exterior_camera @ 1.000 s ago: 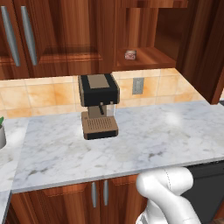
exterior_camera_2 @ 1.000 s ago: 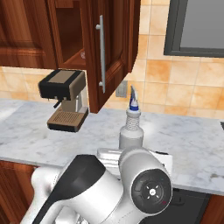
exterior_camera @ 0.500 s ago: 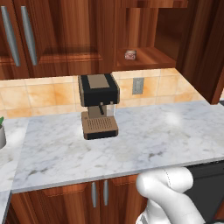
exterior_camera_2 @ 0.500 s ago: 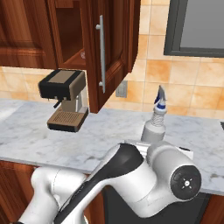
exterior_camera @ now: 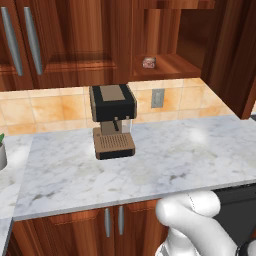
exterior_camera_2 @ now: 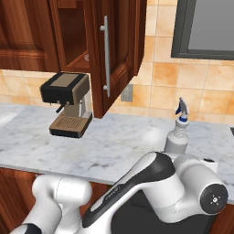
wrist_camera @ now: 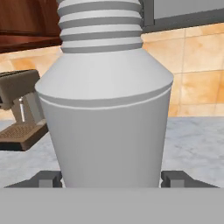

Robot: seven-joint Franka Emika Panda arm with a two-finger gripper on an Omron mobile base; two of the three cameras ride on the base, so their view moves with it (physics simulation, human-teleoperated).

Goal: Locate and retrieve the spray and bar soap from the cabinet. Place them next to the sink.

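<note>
Working from nine o'clock toward three o'clock in the right base view, I am noting the coffee machine [exterior_camera_2: 67, 103] on the marble counter [exterior_camera_2: 114, 146], then the open cabinet [exterior_camera_2: 73, 32] above it with its door [exterior_camera_2: 116, 50] swung outward, then the spray [exterior_camera_2: 178, 132] held in the gripper at three o'clock, just behind the arm's elbow. In the left base view, the bar soap [exterior_camera: 149, 62] is resting on the cabinet shelf [exterior_camera: 167, 67] at one o'clock, above the wall socket [exterior_camera: 158, 98]. In the hand view, the spray body is sitting directly between the fingertips [wrist_camera: 43, 178], which are standing apart at seven and five o'clock; the pads are holding the bottle. I am judging the step in hand as the spray's placement on the counter, with the bar soap not yet retrieved. No sink is in view for me to confirm the drop position. The next move calls for carrying the held bottle on to the right and setting it down by the sink without tipping it, then reaching up to the shelf.
</note>
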